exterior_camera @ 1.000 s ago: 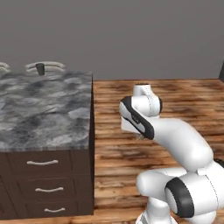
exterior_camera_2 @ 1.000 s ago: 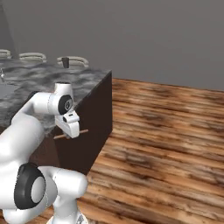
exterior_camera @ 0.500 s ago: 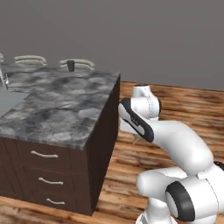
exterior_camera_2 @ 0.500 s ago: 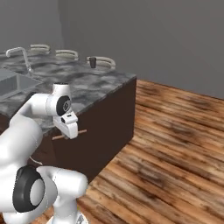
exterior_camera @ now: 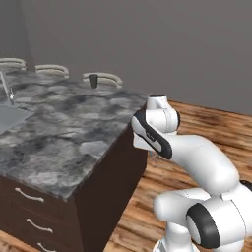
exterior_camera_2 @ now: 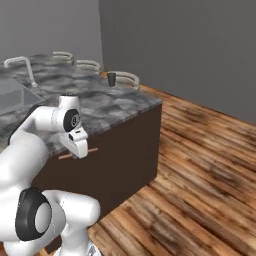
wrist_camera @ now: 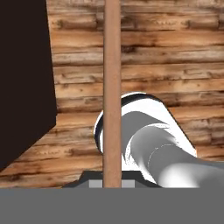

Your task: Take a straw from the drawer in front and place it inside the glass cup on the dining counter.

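The fingers (exterior_camera_2: 80, 151) are clamped on the thin straw (exterior_camera_2: 77, 152), held low beside the table (exterior_camera_2: 107, 107), so the arm should lift it slowly and carry it to the far glass cup (exterior_camera_2: 111, 79).

The white arm rose from its base in a folded pose, the upper link arching up and forward, then bending down at a dark-jointed elbow. The wrist sat tucked low and close to the body, pointing downward toward the floor. The gripper (exterior_camera_2: 80, 150) hung below the wrist, its jaws closed tight on the straw (wrist_camera: 112, 92), which lay crosswise between them, sticking out to both sides in the right base view and running straight up the hand view
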